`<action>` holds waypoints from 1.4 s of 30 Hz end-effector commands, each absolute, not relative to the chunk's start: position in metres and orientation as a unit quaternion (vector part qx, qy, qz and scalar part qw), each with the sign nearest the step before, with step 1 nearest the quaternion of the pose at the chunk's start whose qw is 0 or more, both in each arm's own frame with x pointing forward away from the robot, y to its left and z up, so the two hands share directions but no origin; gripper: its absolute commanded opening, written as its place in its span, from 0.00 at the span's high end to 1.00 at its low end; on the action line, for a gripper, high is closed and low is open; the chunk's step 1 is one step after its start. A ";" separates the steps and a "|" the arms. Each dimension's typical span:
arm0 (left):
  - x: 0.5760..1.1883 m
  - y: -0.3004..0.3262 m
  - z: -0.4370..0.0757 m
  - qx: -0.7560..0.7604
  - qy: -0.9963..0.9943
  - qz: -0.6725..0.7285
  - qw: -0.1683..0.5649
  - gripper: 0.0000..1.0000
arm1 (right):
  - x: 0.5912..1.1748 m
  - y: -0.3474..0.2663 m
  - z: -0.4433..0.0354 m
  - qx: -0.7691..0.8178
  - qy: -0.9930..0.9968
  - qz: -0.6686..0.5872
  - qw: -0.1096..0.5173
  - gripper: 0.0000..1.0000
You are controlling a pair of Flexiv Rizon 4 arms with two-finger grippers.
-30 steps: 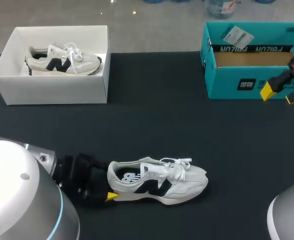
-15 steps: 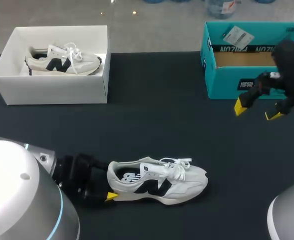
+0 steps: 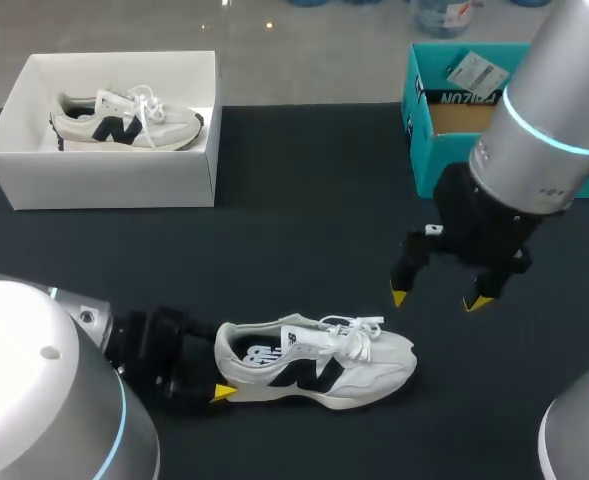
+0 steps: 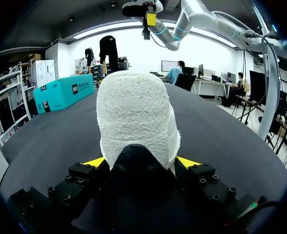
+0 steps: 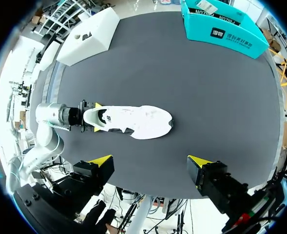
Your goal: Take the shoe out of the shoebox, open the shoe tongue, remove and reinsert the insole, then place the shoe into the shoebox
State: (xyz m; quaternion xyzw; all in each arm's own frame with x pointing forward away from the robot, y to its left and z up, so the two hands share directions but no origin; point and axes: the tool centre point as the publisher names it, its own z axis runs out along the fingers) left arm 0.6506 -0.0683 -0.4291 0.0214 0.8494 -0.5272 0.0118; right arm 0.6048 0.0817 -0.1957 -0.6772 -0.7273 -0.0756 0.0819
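My left fingers [image 4: 95, 162] pinching shoe [image 3: 314, 365] at heel, one tip on each side. Shoe sitting upright on dark counter [image 3: 304, 230], toe pointing away from these fingers. My right fingers [image 3: 399, 297] hanging spread, gripping nothing, above counter near shoe's toe end; shoe lying below and ahead of them. White shoebox [image 3: 114, 180], second shoe [image 3: 124, 120] lying inside, sitting well apart from both sets of fingers. Teal box [image 3: 444, 165] sitting near right fingers, on side away from shoe.

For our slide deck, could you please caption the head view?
Left gripper holds the heel of the white sneaker; open right gripper hovers near its toe.
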 end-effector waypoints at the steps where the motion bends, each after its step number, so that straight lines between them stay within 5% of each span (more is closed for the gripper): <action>1: 0.652 -0.066 -0.436 0.021 0.850 -0.526 0.011 1.00 | 0.620 0.109 -0.199 -0.676 -0.732 -0.021 0.084 0.00; 29: 0.652 -0.066 -0.436 0.021 0.850 -0.526 0.011 1.00 | 0.620 0.109 -0.199 -0.676 -0.732 -0.021 0.084 0.00; 42: 0.652 -0.066 -0.436 0.021 0.850 -0.526 0.011 1.00 | 0.637 0.165 -0.215 -0.642 -0.766 -0.028 -0.008 0.00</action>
